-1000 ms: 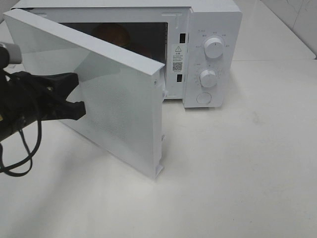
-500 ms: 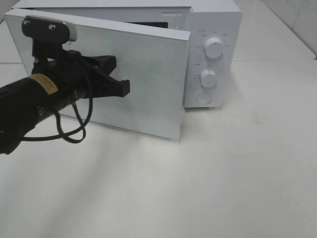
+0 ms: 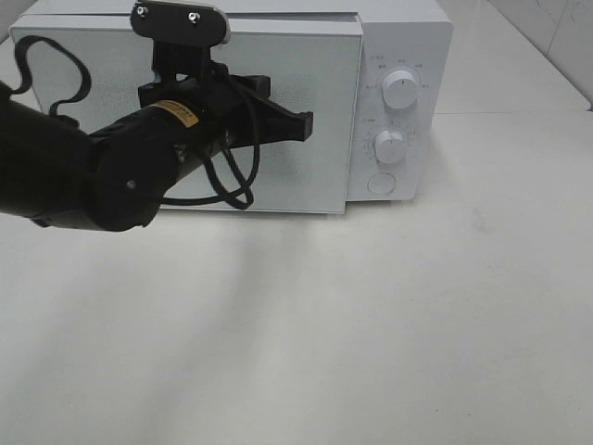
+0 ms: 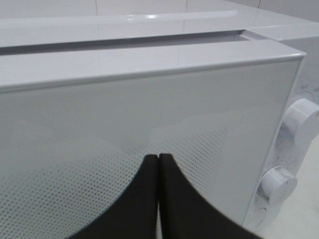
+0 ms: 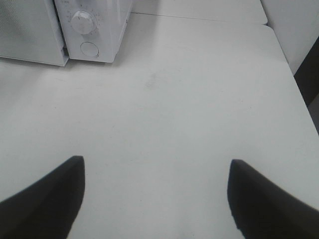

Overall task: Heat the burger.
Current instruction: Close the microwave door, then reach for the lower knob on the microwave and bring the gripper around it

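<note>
- Exterior high view is showing a white microwave (image 3: 408, 37) standing in the upper part of the frame on a white bench (image 3: 417, 324).
- Its door (image 3: 320, 181) is lying almost flat against the front and covering the cavity. In the left wrist view a thin dark gap is running along the door's (image 4: 149, 99) top edge.
- The burger is not showing in any view; the door is hiding whatever is sitting inside.
- The left arm (image 3: 83, 176) is reaching in from the left edge of the frame and crossing the door, with a black cable (image 3: 232, 185) looping under it.
- The left end effector (image 3: 301, 125) is pointing toward the upper right part of the door, with its fingers pressed together and nothing between them.
- In the left wrist view the left end effector (image 4: 158, 159) is resting at the dotted window; whether the tips are touching the glass cannot be told.
- An upper knob (image 3: 400, 88), a lower knob (image 3: 389, 146) and a round button (image 3: 381, 184) are sitting in a column on the panel, right of the door.
- The right end effector (image 5: 157, 167) is hanging over bare bench (image 5: 164, 109), well apart from the microwave (image 5: 94, 30), with its fingers (image 5: 55, 194) spread wide and holding nothing.
</note>
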Robot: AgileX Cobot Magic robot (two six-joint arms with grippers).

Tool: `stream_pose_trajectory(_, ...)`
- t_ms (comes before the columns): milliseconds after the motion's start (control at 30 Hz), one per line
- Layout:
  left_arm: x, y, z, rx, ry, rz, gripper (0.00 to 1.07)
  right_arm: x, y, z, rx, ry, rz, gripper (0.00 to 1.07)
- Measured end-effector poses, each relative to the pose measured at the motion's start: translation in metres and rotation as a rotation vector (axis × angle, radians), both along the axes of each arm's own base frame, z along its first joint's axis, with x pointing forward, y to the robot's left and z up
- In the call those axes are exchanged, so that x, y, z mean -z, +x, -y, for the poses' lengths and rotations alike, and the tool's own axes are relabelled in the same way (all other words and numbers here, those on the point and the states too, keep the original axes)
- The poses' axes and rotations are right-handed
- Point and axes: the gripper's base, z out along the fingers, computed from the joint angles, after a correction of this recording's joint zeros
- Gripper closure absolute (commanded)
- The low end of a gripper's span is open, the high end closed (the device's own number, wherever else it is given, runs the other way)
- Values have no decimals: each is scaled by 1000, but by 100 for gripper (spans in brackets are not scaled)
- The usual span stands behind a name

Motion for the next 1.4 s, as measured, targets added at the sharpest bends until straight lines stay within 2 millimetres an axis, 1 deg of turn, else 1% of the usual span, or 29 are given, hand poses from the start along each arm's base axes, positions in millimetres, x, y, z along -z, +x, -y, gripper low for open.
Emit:
stream_pose_trajectory(67,1,13,10,-22,2,-14,107,0,0,0,0,0,0,31)
stream_pose_trajectory(100,1,13,10,-22,2,-14,107,0,0,0,0,0,0,31)
stream_pose_trajectory(133,2,14,14,-17,8,-24,107,0,0,0,0,0,0,31)
stream_pose_trajectory(167,3,16,23,2,17,-32,107,0,0,0,0,0,0,31)
stream_pose_trajectory(200,3,16,23,2,17,-32,107,0,0,0,0,0,0,31)
stream_pose_trajectory(300,6,23,34,11,14,-45,107,0,0,0,0,0,0,31)
stream_pose_trajectory(433,8,27,40,15,13,-57,107,0,0,0,0,0,0,31)
stream_pose_trajectory(500,8,33,45,9,10,-51,107,0,0,0,0,0,0,31)
stream_pose_trajectory(667,9,36,53,26,53,-49,107,0,0,0,0,0,0,31)
stream_pose_trajectory(833,10,35,56,39,73,-53,107,0,0,0,-1,0,0,31)
stream_pose_trajectory(1000,7,31,61,69,116,-68,107,0,0,0,-1,0,0,31)
stream_pose_trajectory(1067,3,23,63,107,153,-80,107,0,0,0,-1,0,0,31)
stream_pose_trajectory(1100,3,23,63,107,153,-80,107,0,0,0,-1,0,0,31)
stream_pose_trajectory(1133,0,14,65,135,175,-80,107,0,0,0,-1,0,0,31)
stream_pose_trajectory(1167,-3,10,64,146,182,-82,107,0,0,0,-1,0,0,31)
stream_pose_trajectory(1200,-4,1,62,171,197,-108,107,0,0,0,-1,0,0,31)
stream_pose_trajectory(1300,-4,-4,60,184,207,-129,107,0,0,0,-1,0,0,31)
stream_pose_trajectory(1333,-2,-13,54,214,228,-185,105,0,0,0,-1,0,0,31)
stream_pose_trajectory(1367,-2,-17,52,232,240,-213,99,0,0,0,-1,0,0,31)
stream_pose_trajectory(1400,-2,-17,52,232,240,-213,99,0,0,0,-1,0,0,31)
